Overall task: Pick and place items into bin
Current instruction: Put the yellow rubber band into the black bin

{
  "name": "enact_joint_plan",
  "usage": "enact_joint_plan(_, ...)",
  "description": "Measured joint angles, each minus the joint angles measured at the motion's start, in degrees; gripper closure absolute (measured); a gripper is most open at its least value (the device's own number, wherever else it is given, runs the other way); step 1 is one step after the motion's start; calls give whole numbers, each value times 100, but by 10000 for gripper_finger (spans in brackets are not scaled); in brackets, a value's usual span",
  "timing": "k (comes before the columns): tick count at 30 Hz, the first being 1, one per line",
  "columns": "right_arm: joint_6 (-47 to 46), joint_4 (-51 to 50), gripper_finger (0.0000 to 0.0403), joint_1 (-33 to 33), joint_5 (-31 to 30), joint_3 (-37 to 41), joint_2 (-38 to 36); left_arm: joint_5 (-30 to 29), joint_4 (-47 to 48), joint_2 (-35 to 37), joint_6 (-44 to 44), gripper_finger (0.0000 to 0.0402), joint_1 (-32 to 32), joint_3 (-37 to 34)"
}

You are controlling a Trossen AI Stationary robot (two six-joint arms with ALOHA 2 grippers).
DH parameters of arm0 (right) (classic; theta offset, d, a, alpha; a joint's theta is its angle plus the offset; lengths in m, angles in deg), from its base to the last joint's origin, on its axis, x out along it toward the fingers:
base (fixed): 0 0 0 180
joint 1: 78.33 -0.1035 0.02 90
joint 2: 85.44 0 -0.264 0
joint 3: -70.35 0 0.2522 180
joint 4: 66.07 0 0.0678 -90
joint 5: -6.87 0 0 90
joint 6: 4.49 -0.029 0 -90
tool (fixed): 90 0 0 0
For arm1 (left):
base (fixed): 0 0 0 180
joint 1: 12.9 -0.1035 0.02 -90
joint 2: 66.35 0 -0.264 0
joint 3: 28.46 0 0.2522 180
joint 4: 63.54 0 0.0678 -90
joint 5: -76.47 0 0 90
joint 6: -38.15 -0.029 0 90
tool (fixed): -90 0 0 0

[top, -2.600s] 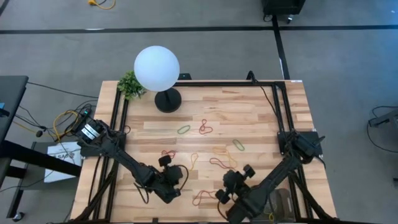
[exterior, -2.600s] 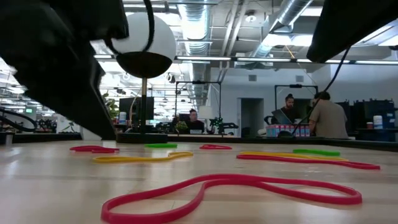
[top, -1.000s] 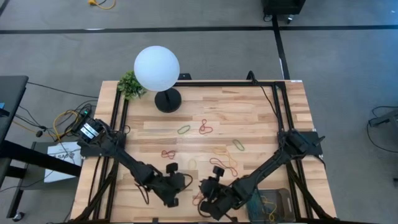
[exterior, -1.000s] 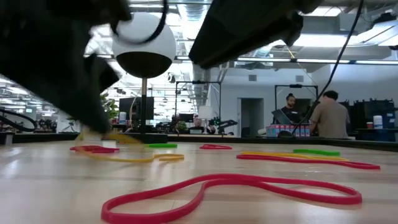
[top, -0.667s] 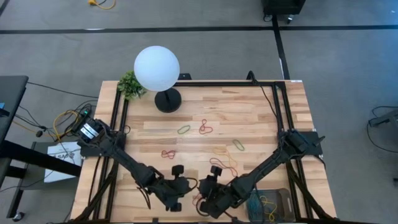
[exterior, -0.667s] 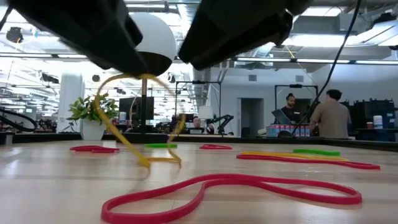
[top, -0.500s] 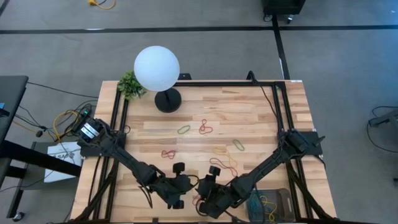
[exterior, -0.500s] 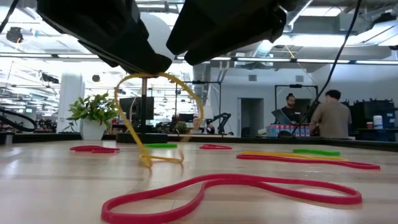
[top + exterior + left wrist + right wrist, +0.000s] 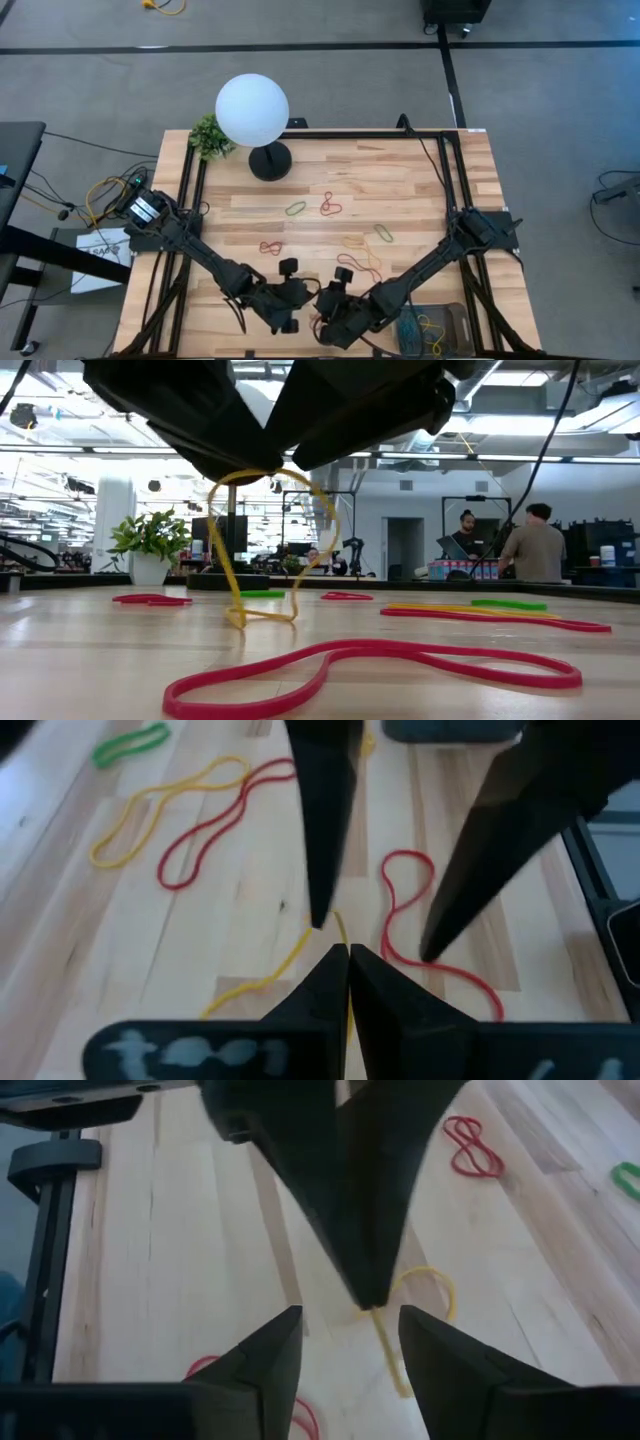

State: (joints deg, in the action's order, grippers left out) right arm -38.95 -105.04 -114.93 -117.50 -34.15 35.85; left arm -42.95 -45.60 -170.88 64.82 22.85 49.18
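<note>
Near the bench's front edge, the left gripper (image 9: 340, 952) is pinched together on a yellow band (image 9: 262, 540), lifting it while its tail touches the wood. The right gripper (image 9: 350, 1330) faces it, fingers apart — it should close squarely on the band before the left lets go. The bin (image 9: 445, 330) sits at the front right corner.

Both arms are showing matte black, jointed links running from bases at the frame's left and right edges. The left tool (image 9: 291, 305) and right tool (image 9: 322, 310) are ending in dark, tapering wedge-shaped fingers (image 9: 275, 1355). Bundled yellow and orange cables are gathering by the left base.
</note>
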Motion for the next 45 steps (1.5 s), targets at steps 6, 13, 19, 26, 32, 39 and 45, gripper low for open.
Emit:
enact_joint_plan(6,0,-3,254,-1,4,0,0,29,-443,9,-284,401,36,4)
enact_joint_plan(13,0,-106,269,0,2,-2,0,12,-457,181,-358,401,73,4)
enact_joint_plan(19,0,-191,314,0,-2,-4,0,-32,-310,308,-359,401,133,6)
enact_joint_plan(26,-1,-177,376,0,0,-4,0,-123,225,304,-53,401,126,7)
enact_joint_plan(32,24,-175,394,0,-2,-3,0,-135,642,304,174,401,127,7)
enact_joint_plan(39,37,-175,400,0,0,-4,0,-137,846,302,206,397,125,7)
enact_joint_plan(45,-43,-176,400,27,-14,-3,0,-142,857,302,208,371,125,7)
